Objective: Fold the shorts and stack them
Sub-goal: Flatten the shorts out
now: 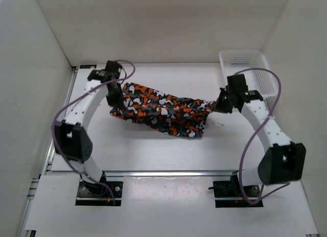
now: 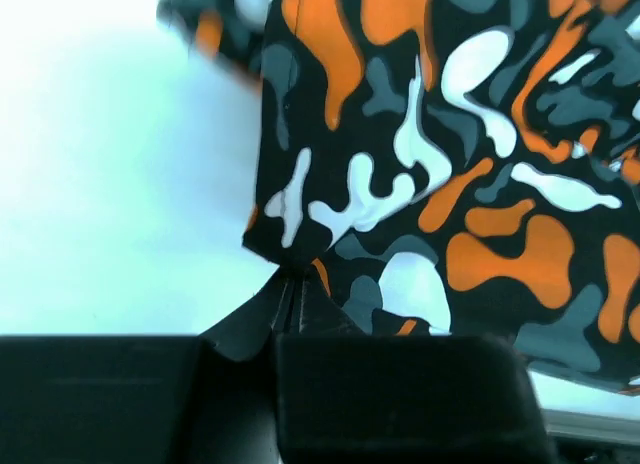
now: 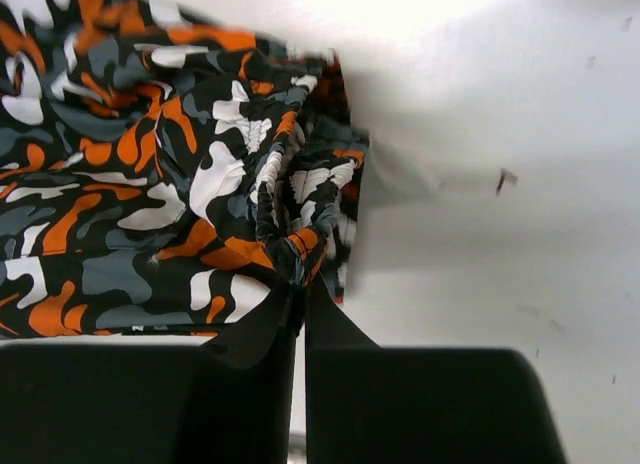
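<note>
**Shorts stretched between two pinched grippers**

The left gripper (image 2: 289, 289) has its fingers pressed together on a lower corner of the shorts (image 1: 162, 112). The cloth there is flat and smooth. The right gripper (image 3: 299, 279) is likewise closed tight, nipping a bunched, puckered edge of the cloth where it gathers into ridges.

From the top view the shorts span from the left gripper (image 1: 115, 97) to the right gripper (image 1: 220, 105) over the middle of the table (image 1: 153, 152). Their long axis runs left to right, and the right end sits a little nearer the arm bases. The near edge sags to a loose fold toward the right. The soft fabric is printed with orange, black, grey and white blotches.

A white mesh basket (image 1: 240, 54) stands at the far right corner, behind the right arm.
</note>
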{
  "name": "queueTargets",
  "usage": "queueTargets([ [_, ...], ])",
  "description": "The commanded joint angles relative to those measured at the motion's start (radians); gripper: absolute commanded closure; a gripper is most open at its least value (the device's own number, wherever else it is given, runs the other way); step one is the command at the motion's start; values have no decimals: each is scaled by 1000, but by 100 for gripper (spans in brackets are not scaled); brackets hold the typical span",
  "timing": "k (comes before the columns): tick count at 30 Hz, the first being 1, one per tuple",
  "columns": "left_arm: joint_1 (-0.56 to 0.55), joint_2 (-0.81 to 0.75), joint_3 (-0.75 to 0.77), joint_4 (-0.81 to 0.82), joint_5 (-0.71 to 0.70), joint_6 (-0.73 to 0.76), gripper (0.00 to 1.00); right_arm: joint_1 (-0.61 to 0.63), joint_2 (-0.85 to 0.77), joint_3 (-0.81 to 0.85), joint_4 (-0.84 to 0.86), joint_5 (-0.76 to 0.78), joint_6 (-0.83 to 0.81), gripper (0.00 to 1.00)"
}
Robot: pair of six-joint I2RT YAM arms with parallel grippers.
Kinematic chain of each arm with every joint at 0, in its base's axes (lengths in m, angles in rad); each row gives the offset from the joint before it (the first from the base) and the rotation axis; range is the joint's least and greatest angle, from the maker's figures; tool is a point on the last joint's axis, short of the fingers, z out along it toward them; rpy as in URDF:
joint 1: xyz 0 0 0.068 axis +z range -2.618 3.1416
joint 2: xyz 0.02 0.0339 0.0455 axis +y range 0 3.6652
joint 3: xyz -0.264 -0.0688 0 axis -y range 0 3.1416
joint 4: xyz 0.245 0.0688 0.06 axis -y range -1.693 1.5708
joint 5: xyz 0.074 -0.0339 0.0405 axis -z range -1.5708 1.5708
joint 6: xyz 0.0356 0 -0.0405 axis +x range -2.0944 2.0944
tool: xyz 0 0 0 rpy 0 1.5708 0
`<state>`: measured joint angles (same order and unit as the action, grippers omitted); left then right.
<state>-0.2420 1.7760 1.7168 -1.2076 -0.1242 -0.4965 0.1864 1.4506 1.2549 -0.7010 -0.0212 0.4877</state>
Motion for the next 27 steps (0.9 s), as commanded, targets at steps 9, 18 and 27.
queueTargets([
  [9,30,-431,-715,118,205,-203,5,35,-415,-469,-100,-48,20,100],
  [18,-26,-451,-848,143,178,-326,12,44,-424,-460,-100,-33,20,100],
  [27,-98,-222,-916,336,199,-381,37,44,-381,-479,-35,-42,29,100],
])
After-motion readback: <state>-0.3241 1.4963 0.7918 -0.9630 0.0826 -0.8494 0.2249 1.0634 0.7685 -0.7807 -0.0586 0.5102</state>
